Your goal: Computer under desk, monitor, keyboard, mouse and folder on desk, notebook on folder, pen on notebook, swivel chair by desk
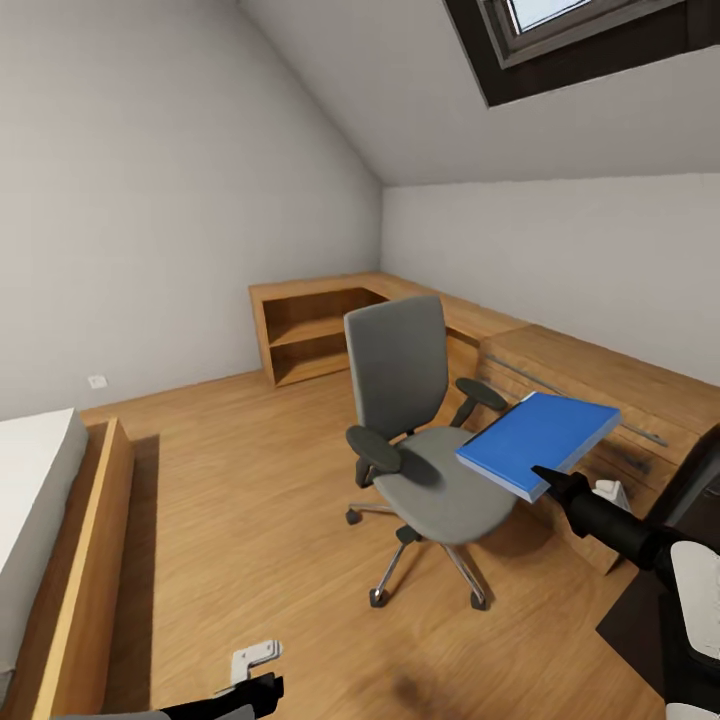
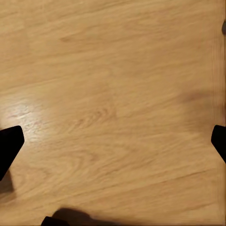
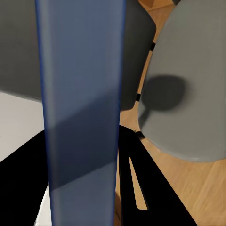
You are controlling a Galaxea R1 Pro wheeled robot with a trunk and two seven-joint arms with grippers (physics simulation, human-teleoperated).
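An attic bedroom with sloped pale grey walls and a light wood floor (image 1: 250, 480), seen from the robot's head. Places are given relative to the swivel chair (image 1: 415, 420), which stands near the middle of the room.

Far left of the chair, a low wood-framed bed (image 1: 60, 540) with a white mattress runs along the wall. In front of the chair and to its left, at the lower edge of the head view, the left gripper (image 1: 262, 690) hangs low over the floor. In the left wrist view its two dark fingertips (image 2: 9, 146) sit wide apart at opposite edges, with bare wood floor between them and nothing held.

The chair is grey and padded, with a tall back, black oval armrests and a chrome wheeled base. Behind it, light wood cabinets (image 1: 310, 330) with open shelves line the far wall and continue along the right wall.

Just right of the chair seat, the bright blue folder (image 1: 540, 440) is lifted clear of the seat and tilted, overlapping the seat's right edge in the head view. The right gripper (image 1: 545, 478) pinches its near corner, its black arm reaching in from the lower right. In the right wrist view the folder (image 3: 82, 113) runs between the dark fingers, with the grey chair behind it.

Above the chair to the right, a skylight (image 1: 580, 40) is set into the sloped ceiling.
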